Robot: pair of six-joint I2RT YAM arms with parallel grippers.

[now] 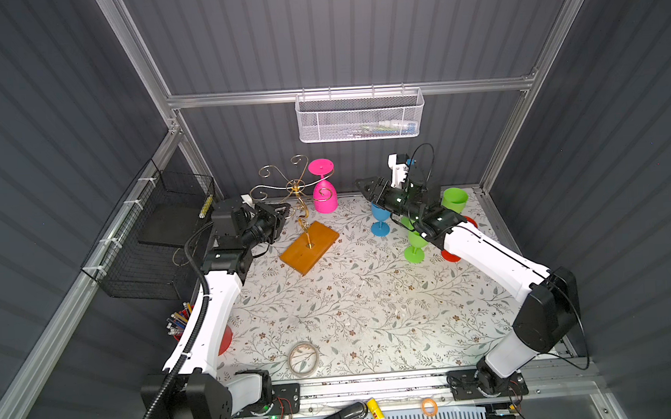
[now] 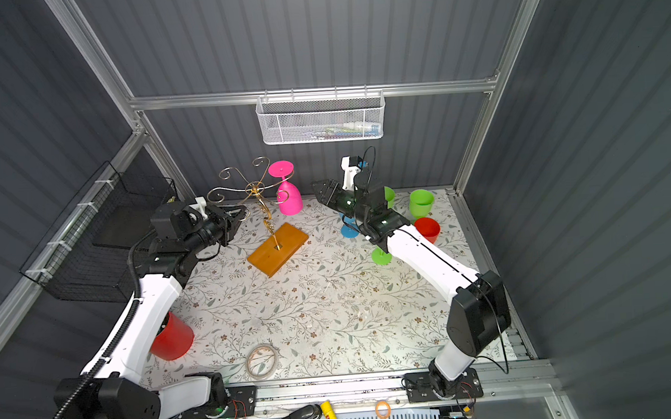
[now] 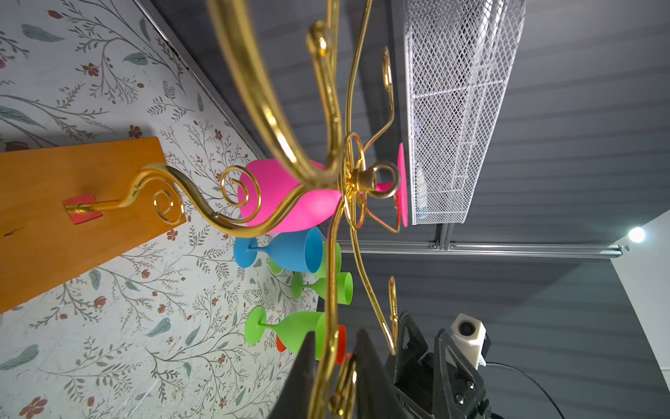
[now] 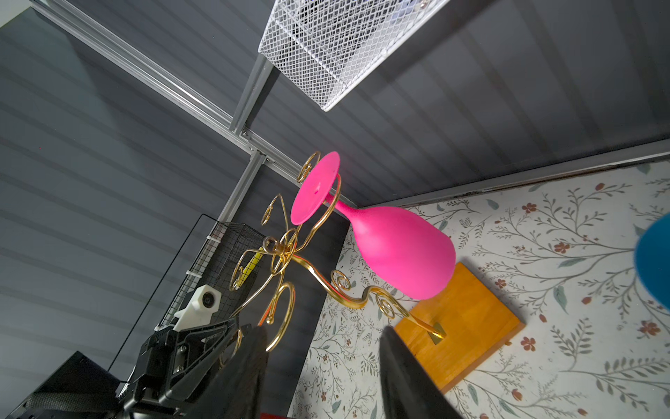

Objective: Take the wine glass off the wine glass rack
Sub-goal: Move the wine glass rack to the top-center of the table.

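Note:
A pink wine glass [image 1: 324,197] [image 2: 289,199] hangs upside down by its foot from a curled arm of the wine glass rack [image 1: 295,187], a gold wire stand on an orange-brown wooden base [image 1: 309,247]. My left gripper [image 1: 284,211] [image 3: 335,348] is at the rack's left side, its two black fingers shut on a gold scroll arm. My right gripper [image 1: 360,184] [image 4: 323,332] hovers to the right of the glass [image 4: 402,250], apart from it. It is open, with nothing between its fingers.
Behind the right arm stand a blue glass [image 1: 379,216], green glasses [image 1: 414,245], a green cup [image 1: 455,199] and a red cup [image 2: 427,228]. Another red cup [image 2: 173,337] sits by the left arm. A tape roll [image 1: 303,359] lies near the front. A white mesh basket [image 1: 360,116] hangs on the back wall.

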